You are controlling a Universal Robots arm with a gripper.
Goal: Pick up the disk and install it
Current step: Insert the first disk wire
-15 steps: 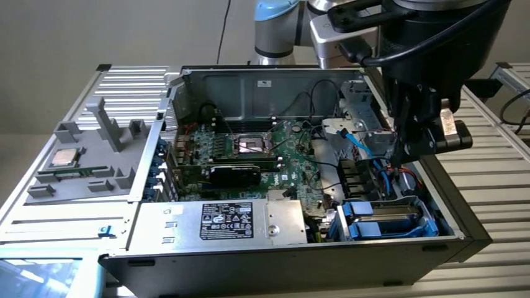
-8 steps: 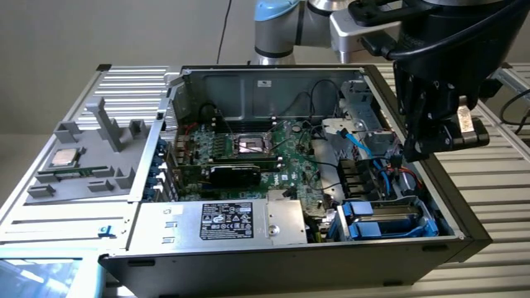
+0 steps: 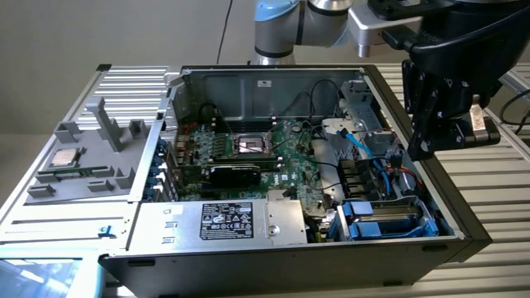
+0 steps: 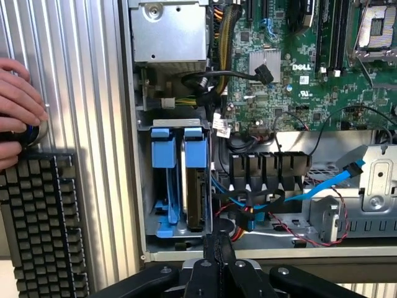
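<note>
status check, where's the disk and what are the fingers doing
Fingers shut, empty. Disk on edge in drive bay, blue-framed. Cables beside bay, not over it.

Arm [image 3: 280, 25] aloft, jaws pressed together.

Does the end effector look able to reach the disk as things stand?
Probably yes: the disk sits uncovered in the open case, with the shut end effector hovering nearby.

Exterior camera sits high and back, angled down into the open computer case [image 3: 414, 251], whole tower in shot, the tool [image 3: 420, 148] hanging over its rim. Wrist camera rides right behind the tool, staring down, close in. Both catch the blue drive bay [image 4: 177, 180] beneath the tool and the motherboard [image 4: 291, 81] beyond.
</note>
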